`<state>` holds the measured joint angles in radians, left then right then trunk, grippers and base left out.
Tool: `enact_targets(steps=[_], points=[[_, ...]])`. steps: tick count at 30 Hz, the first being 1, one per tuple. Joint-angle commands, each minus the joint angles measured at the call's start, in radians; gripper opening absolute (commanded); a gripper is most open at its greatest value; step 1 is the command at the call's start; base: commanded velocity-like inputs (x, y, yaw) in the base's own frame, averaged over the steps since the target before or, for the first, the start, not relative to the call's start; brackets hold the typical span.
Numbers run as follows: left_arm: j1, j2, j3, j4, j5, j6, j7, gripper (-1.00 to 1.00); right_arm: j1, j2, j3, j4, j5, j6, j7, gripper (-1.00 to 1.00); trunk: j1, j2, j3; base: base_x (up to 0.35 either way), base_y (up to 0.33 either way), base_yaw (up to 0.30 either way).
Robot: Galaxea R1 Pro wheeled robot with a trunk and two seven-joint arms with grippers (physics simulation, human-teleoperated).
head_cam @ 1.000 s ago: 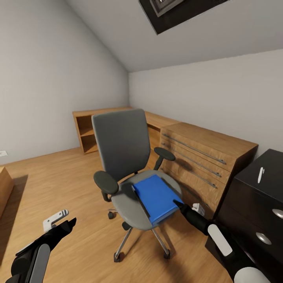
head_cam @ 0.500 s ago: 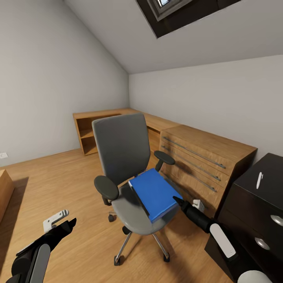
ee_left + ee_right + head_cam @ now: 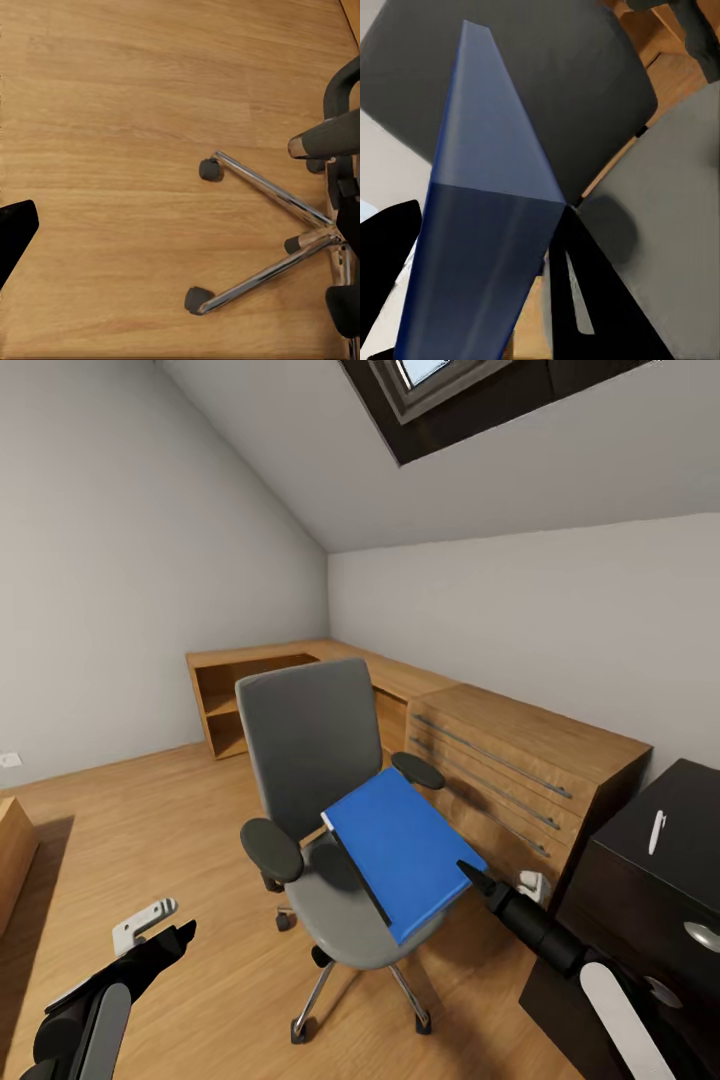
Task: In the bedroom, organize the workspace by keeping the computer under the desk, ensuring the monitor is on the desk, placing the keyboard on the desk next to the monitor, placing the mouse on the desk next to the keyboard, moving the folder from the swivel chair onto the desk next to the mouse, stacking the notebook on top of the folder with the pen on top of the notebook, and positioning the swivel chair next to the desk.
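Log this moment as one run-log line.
stage: lifting folder off chair | right gripper: shut on flat bright blue folder, tilted above grey padded swivel chair seat | left gripper: open, idle

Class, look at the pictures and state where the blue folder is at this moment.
In the head view the folder is centre frame, tilted up above the swivel chair seat, its near corner gripped by the right end effector, left of the desk.

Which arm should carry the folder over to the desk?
Right. The right gripper is already clamped on the folder, lifted off the swivel chair, with the desk on that side. The left gripper hangs low over the floor, apart.
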<state>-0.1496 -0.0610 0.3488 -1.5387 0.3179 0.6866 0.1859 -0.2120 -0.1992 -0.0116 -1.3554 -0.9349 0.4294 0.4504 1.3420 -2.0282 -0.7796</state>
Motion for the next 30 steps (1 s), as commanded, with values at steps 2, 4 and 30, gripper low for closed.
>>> enact_targets(steps=[2, 4, 30], points=[[-0.001, -0.001, 0.001, 0.002, 0.01, 0.005, 0.007, 1.0, 0.018, -0.001, -0.003, -0.019, -0.006, 0.01, 0.059, -1.0, -0.008, 0.014, 0.005, 0.0, 0.0, 0.0], [-0.001, -0.012, 0.001, 0.015, 0.01, 0.008, 0.008, 1.0, 0.029, -0.001, -0.005, -0.029, -0.006, 0.02, 0.109, -1.0, -0.016, 0.028, 0.012, 0.0, 0.0, 0.0], [-0.001, 0.015, -0.088, 1.006, -0.288, -0.576, 0.005, 1.0, 0.048, 0.001, -0.094, -0.013, -0.11, 0.062, 0.183, -1.0, -0.115, 0.21, 0.1, -0.037, 0.019, -0.099]])
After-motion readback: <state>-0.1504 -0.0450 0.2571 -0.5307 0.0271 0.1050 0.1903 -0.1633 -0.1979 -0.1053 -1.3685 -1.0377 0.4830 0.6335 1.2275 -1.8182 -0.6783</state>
